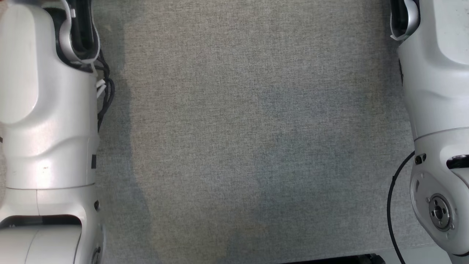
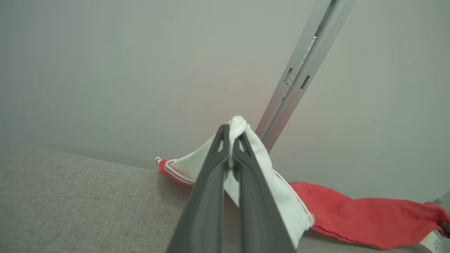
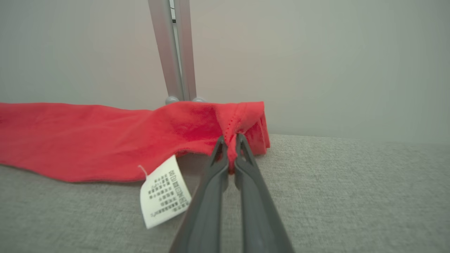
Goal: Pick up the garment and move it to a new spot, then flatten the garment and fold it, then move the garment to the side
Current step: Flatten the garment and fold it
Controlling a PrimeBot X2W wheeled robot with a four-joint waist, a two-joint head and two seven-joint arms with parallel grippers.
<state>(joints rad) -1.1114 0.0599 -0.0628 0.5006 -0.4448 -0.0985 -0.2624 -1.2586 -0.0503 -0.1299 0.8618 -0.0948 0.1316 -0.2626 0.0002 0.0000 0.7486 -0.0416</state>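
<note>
The garment (image 2: pixel 358 218) is red with a white part edged in red trim. In the left wrist view my left gripper (image 2: pixel 231 138) is shut on a pinch of the white cloth, lifting it into a peak above the grey surface (image 2: pixel 70 203). In the right wrist view my right gripper (image 3: pixel 230 140) is shut on a fold of the red garment (image 3: pixel 88 140) near its end. A white care label (image 3: pixel 163 191) hangs from the red cloth just left of the fingers. In the head view both pale forearms (image 1: pixel 47 121) run up the sides; the garment lies beyond that view's top.
A grey fabric-covered surface (image 1: pixel 249 139) spreads between the two arms. A silver metal post (image 3: pixel 174 52) stands behind the garment against a plain pale wall. The same metal post (image 2: pixel 302 70) leans across the left wrist view. A black cable (image 1: pixel 394 205) loops by the right arm.
</note>
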